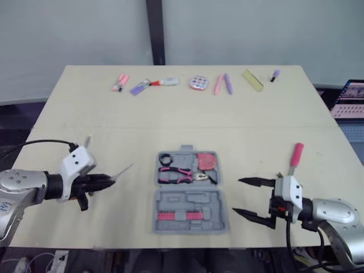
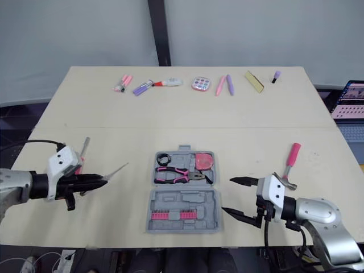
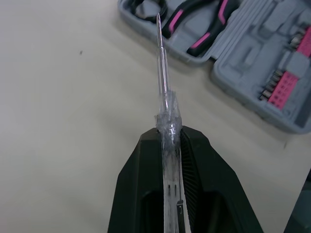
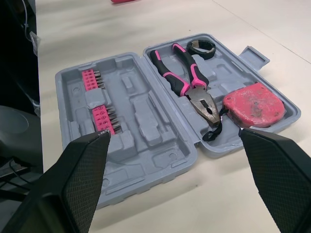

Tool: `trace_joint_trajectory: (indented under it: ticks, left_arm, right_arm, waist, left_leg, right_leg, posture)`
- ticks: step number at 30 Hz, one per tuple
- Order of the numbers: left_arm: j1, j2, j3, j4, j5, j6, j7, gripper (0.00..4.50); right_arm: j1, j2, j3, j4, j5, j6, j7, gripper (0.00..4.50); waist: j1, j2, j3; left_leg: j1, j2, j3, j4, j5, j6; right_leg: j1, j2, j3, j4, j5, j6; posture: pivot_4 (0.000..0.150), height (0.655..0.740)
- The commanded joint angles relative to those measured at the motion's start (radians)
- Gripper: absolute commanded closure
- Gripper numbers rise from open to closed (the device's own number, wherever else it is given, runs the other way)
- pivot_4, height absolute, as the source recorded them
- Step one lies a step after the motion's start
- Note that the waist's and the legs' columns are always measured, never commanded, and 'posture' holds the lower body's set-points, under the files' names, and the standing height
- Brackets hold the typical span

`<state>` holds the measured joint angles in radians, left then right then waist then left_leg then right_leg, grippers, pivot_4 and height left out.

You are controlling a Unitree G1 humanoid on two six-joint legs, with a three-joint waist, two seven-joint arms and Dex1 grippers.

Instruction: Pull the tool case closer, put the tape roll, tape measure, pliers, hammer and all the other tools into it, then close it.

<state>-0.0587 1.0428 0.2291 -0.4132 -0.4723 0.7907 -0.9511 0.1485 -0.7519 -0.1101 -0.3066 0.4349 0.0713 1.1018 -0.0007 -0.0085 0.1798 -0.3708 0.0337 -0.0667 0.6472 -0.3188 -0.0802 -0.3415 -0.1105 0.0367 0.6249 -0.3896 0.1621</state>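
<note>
The grey tool case (image 1: 189, 210) lies open near the table's front edge. Its far half holds a black tape roll (image 1: 165, 159), pink-handled pliers (image 1: 176, 173) and a red tape measure (image 1: 206, 161); the near half holds pink bit strips (image 4: 99, 116). Left of the case, my left gripper (image 1: 108, 181) is shut on a clear-handled screwdriver (image 3: 163, 77) whose tip points toward the case. My right gripper (image 1: 243, 197) stands open just right of the case, nothing between its fingers (image 4: 82, 179). A pink-handled hammer (image 1: 294, 156) lies on the table behind it.
A row of small items lies along the table's far edge: pink and purple markers (image 1: 120, 83), a round pink thing (image 1: 198, 83), pens (image 1: 223, 84), a yellow strip (image 1: 252, 80). A thin tool (image 2: 84, 149) lies by my left wrist. A laptop (image 1: 350, 99) sits off the right side.
</note>
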Motion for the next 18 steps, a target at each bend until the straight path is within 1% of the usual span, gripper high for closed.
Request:
trace_joint_trajectory:
  ticks: [1,5,7,10,14,18]
  left_arm:
    - [-0.074,0.007,-0.07,-0.1,-0.056,0.067,-0.005,4.48]
    - [-0.199,0.003,-0.209,-0.149,-0.061,0.135,-0.006,4.48]
    - [-0.246,-0.001,-0.246,-0.145,-0.055,0.154,0.001,4.48]
    - [-0.343,-0.018,-0.346,-0.142,-0.029,0.187,0.008,4.48]
    - [-0.427,-0.016,-0.463,-0.121,0.018,0.187,-0.02,4.48]
    - [-0.516,-0.041,-0.579,-0.103,0.075,0.207,-0.022,4.48]
  right_arm:
    - [0.006,0.003,-0.001,-0.01,0.001,-0.027,0.013,0.0]
    - [0.017,0.011,0.003,-0.019,-0.007,-0.031,-0.002,0.0]
    - [0.015,0.014,0.004,-0.02,-0.012,-0.03,-0.007,0.0]
    - [0.022,0.017,0.002,-0.015,-0.018,-0.039,-0.011,0.0]
    - [0.024,0.02,0.001,-0.012,-0.024,-0.043,-0.019,0.0]
    - [0.025,0.021,-0.001,-0.007,-0.028,-0.046,-0.022,0.0]
  waist:
    - [-0.003,0.0,0.0]
    - [-0.004,0.0,0.0]
    - [-0.005,0.0,0.0]
    - [-0.004,0.0,0.0]
    - [-0.002,0.0,0.0]
    - [-0.002,0.0,0.0]
  left_leg:
    - [0.0,0.0,0.0,0.0,0.0,0.0]
    - [0.0,0.0,0.0,0.0,0.0,0.0]
    - [0.0,0.0,0.0,0.0,0.0,0.0]
    - [0.0,0.0,0.0,0.0,0.0,0.0]
    - [0.0,0.0,0.0,0.0,0.0,0.0]
    - [0.0,0.0,0.0,0.001,0.0,0.0]
  right_leg:
    - [0.0,0.0,0.0,0.0,0.0,0.0]
    - [-0.001,0.0,0.0,0.0,0.0,0.0]
    - [0.0,0.0,0.0,0.0,0.0,0.0]
    - [-0.001,0.001,0.001,0.0,0.0,0.0]
    - [0.0,0.001,0.001,0.0,0.0,0.0]
    - [0.0,0.001,0.001,0.0,0.0,0.0]
  posture:
    - [0.15,0.74]
    - [0.15,0.74]
    - [0.15,0.74]
    - [0.15,0.74]
    - [0.15,0.74]
    - [0.15,0.74]
